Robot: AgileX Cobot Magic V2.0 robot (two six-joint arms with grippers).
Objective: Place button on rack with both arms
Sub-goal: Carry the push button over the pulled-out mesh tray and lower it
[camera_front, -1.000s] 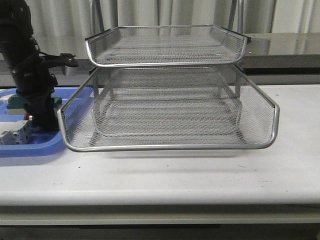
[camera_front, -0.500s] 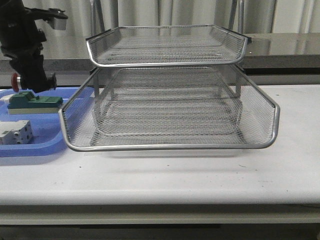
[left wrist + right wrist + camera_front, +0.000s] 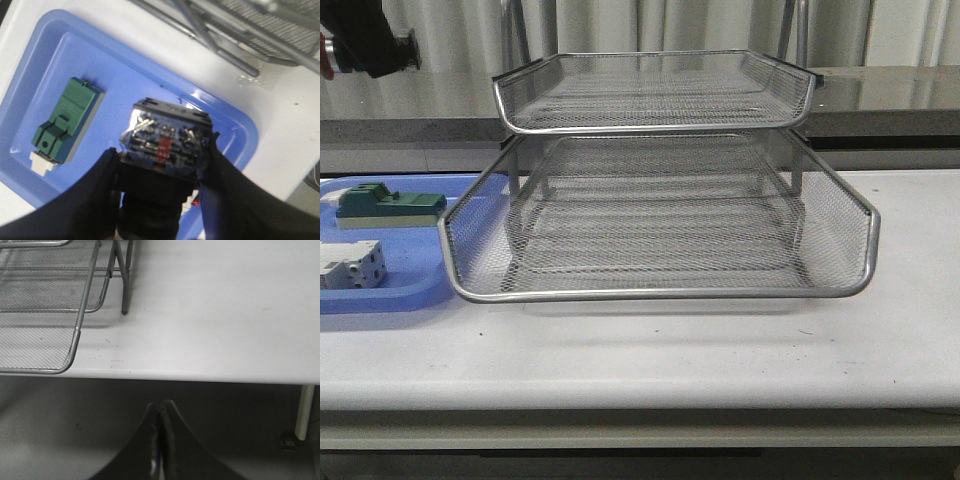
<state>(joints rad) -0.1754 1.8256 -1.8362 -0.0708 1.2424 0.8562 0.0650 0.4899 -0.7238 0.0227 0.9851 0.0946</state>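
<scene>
Holding: button [image 3: 165, 137] clamped in left gripper [image 3: 162, 187], raised high over blue tray [image 3: 235, 130] at surface's left edge, clearing rack [image 3: 660, 180] rims.
Idle: right gripper [image 3: 160, 440] closed empty, off front-right edge.

Silver mesh rack [image 3: 655, 215], blue tray [image 3: 380, 290]

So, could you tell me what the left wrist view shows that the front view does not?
Only the left wrist view shows up close the left gripper shut on the button, whose clear rear block faces the camera. Only the front view shows the whole rack with its stacked tiers, and the white block. Both show the blue tray and the green block lying in it.
</scene>
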